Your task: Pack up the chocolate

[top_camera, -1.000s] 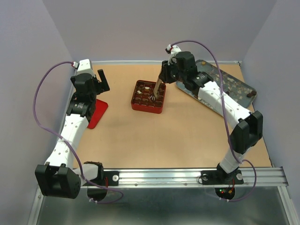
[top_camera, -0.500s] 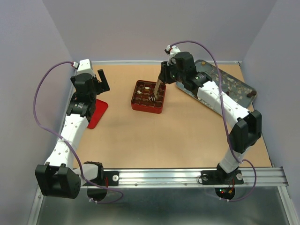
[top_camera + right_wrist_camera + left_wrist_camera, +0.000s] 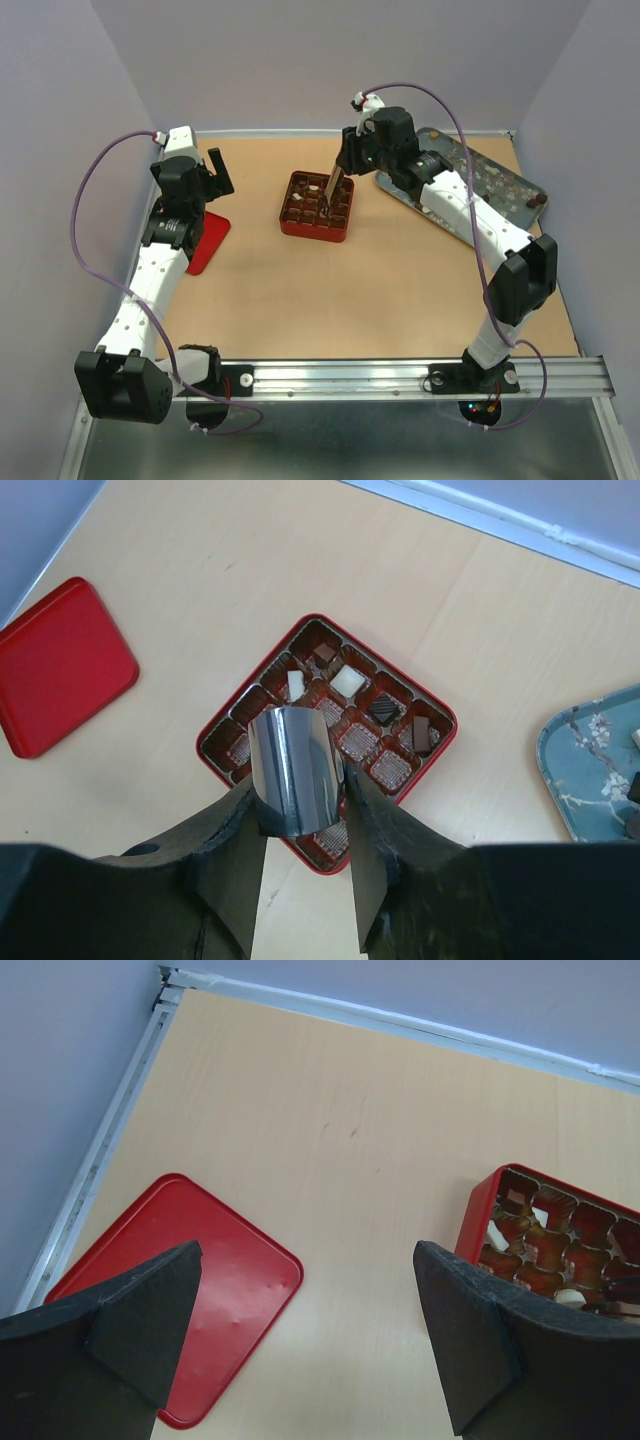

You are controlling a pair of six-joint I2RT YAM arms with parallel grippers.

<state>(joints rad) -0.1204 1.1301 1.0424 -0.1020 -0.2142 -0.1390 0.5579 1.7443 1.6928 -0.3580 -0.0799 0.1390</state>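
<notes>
Right gripper (image 3: 300, 815) is clamped tight on the metal tongs (image 3: 293, 765), and the tong tips still sit low in the red gridded box (image 3: 312, 231), just as they did half a second ago. The tips are hidden from the wrist view, so I can't tell if they carry anything. A dark striped chocolate (image 3: 385, 710) lies in a cell, so I'd call that a piece just delivered. A few other cells hold white and brown pieces. Many show only paper cups, so there's plenty left to pack.

More pieces wait on the floral tray (image 3: 590, 770) off to the right. Bare table (image 3: 400, 270) lies between box and tray, and the tray rim is the edge to clear. The left gripper (image 3: 305, 1330) hasn't budged. It's wide apart and empty above the red lid (image 3: 180, 1260) by the left wall, well apart from the box.
</notes>
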